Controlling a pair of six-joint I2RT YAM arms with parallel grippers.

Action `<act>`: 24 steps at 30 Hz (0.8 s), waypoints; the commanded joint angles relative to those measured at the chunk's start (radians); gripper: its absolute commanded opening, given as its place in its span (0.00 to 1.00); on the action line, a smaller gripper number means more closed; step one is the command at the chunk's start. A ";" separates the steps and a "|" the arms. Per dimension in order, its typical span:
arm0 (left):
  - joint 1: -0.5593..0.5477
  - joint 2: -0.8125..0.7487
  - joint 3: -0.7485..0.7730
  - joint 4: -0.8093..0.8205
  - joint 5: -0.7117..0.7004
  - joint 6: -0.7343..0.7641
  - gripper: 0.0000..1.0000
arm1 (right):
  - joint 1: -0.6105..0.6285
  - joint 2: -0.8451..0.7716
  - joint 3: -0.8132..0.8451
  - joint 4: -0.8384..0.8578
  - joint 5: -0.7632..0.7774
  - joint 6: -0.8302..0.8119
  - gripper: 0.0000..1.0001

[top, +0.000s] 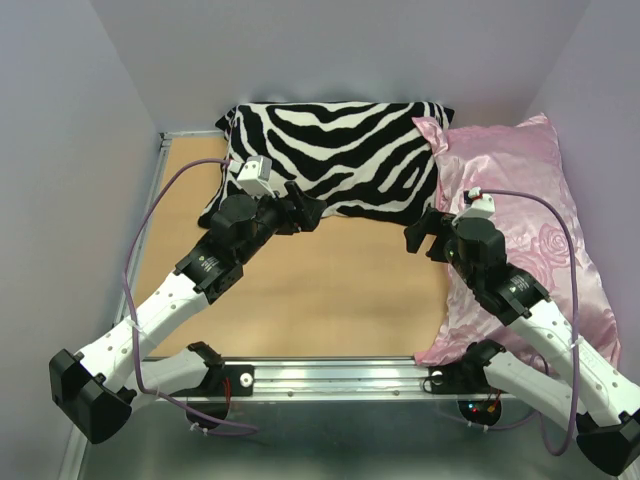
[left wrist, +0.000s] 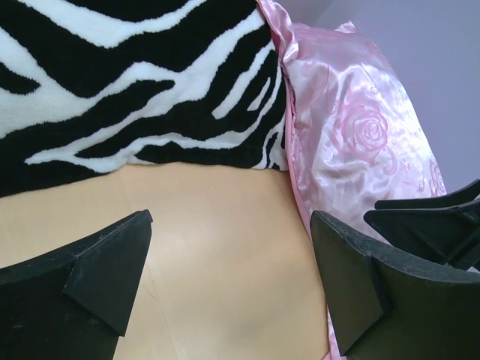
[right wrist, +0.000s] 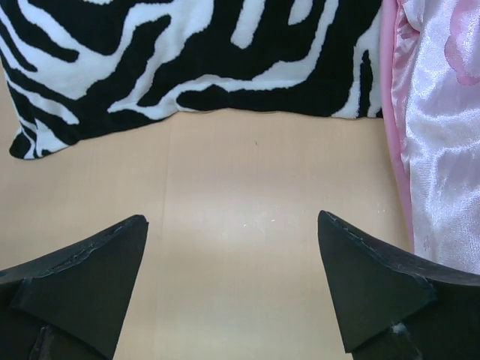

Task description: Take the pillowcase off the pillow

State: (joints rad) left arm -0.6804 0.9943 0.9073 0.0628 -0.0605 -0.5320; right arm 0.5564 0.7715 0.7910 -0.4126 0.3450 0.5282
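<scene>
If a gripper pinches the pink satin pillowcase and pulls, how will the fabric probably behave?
The pink satin pillowcase shines strongly, so it is probably slippery and may slide out of a weak pinch. Its frilled edge wrinkles, which suggests thin, floppy cloth that would bunch rather than push. It looks plumply stuffed, so the whole may drag along.

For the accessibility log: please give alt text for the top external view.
Over a wooden table, both claws hang open and empty: the left claw by a zebra-striped cushion, the right claw beside the pink satin pillowcase, still stuffed full at the table's right edge.
</scene>
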 commanded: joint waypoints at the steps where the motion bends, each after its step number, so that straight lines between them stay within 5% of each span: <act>1: 0.001 -0.008 0.001 0.042 0.013 0.010 0.98 | -0.003 -0.003 0.042 0.002 0.037 0.001 1.00; 13: 0.001 0.035 0.004 0.068 0.042 0.003 0.99 | -0.003 0.112 0.152 -0.126 0.210 -0.017 1.00; 24: -0.001 0.144 0.028 0.127 0.134 -0.026 0.99 | -0.024 0.532 0.390 -0.345 0.799 -0.096 1.00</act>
State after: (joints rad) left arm -0.6804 1.1404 0.9073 0.1287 0.0345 -0.5545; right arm 0.5560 1.2400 1.1019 -0.6323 0.8696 0.4496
